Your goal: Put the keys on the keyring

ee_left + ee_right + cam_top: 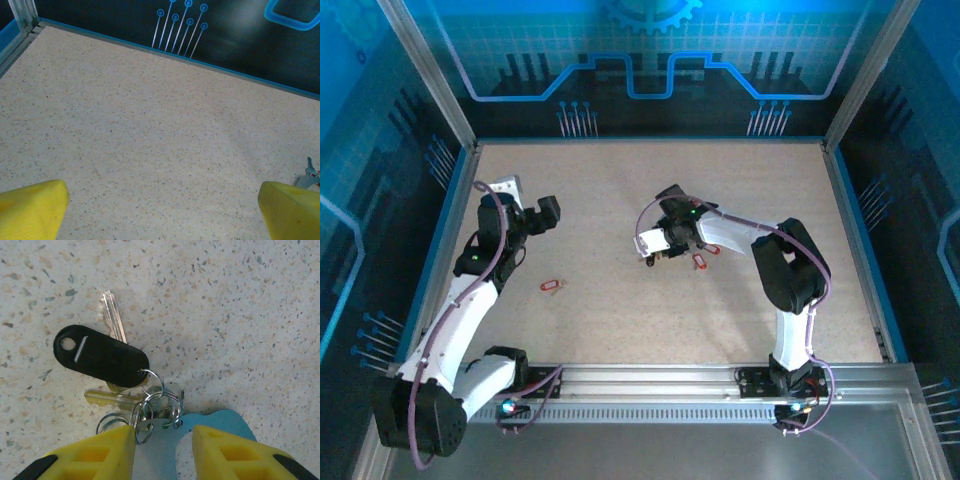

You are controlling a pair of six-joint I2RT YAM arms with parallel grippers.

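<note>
Since the right gripper has its jaws half-closed astride the teal band of the keyring, the step in hand looks like steadying the ring for threading. Whether the jaws truly pinch the band I cannot tell.

In the right wrist view the silver rings bunch at 12 o'clock of the fingertips. A black tag, a silver key and a brass key fan out toward 10 and 11 o'clock, flat on the table.

To do this well, I judge the hold belongs on the band and not the chain. That would let the ring lie flat, with its split turned toward the incoming key.

The left gripper hangs spread wide and holds nothing. 1 loose red-tagged key lies at 6 o'clock of it, apart from it. More red tags sit just at 3 o'clock of the right gripper.

Both work spots are well apart from the walls. Bare table runs between the loose key and the ring, and the 12 o'clock half is open. The rail at 6 o'clock is the nearest edge.
</note>
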